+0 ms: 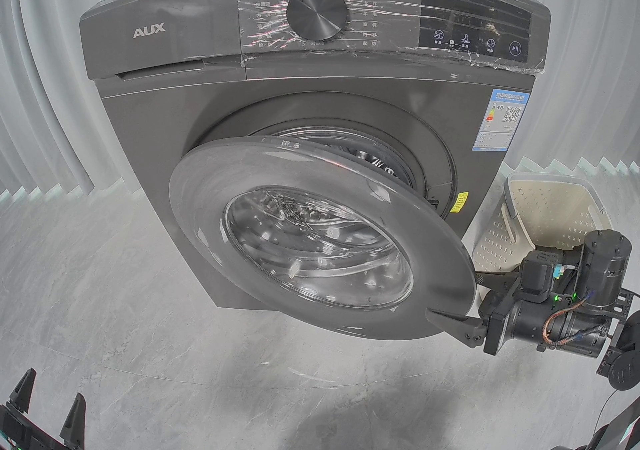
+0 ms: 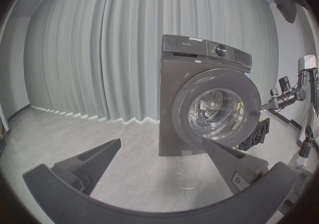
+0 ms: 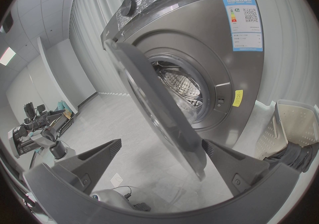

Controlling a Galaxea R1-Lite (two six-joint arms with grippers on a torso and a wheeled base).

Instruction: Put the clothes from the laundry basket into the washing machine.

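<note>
The washing machine (image 1: 167,111) is standing with its door (image 1: 320,238) ajar. The right gripper (image 1: 472,303) is sitting at the door's four o'clock rim, fingers spread, with the laundry basket (image 1: 553,211) just beyond. The left gripper (image 1: 52,393) is hovering at seven o'clock, fingers apart.

You have one washing machine (image 1: 167,111) before you, with one round door (image 1: 320,238), one dial (image 1: 317,11) and two stickers on its front: one blue label (image 1: 500,119) and one yellow sticker (image 1: 459,202). Count one laundry basket (image 1: 553,211) beside it, and one dark garment (image 3: 295,156) draped over its rim (it may be more than a single piece; you cannot tell). You have two grippers, the left gripper (image 1: 50,398) and the right gripper (image 1: 453,298), each with two fingers.
</note>
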